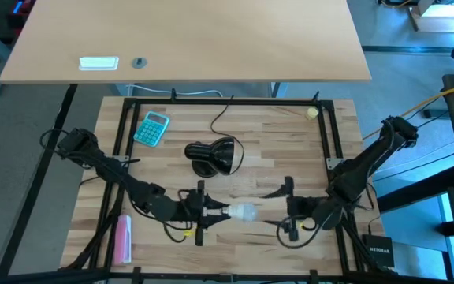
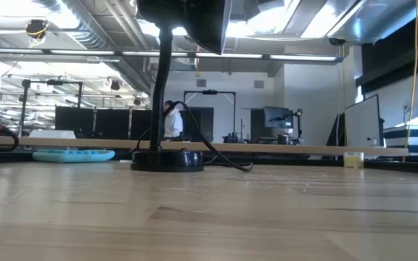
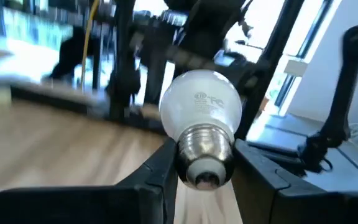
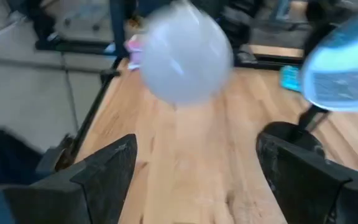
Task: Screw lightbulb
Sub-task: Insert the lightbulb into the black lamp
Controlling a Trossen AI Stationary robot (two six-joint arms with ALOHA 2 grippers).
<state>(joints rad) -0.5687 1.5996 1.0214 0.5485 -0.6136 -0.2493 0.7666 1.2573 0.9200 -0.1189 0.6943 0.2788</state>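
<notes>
Just in front of the black lamp (image 1: 213, 156), one lightbulb (image 1: 243, 212) is held above the table (image 1: 258, 126) between the two grippers. The left gripper (image 1: 217, 210) is clenched on the bulb's metal screw base, one finger (image 3: 157, 177) on each side, glass end pointing toward the right arm. The right gripper (image 1: 284, 207) sits just beyond the glass end with its fingers (image 4: 107, 168) spread wide, touching nothing. One lamp stands on its base, shade toward the arms, cord running off behind it. One teal calculator (image 1: 151, 128) lies to the lamp's left rear, one small pale yellow ball (image 1: 312, 113) to its right rear, one pink item (image 1: 122, 237) well to its front left. Nothing stands between bulb and lamp.
</notes>
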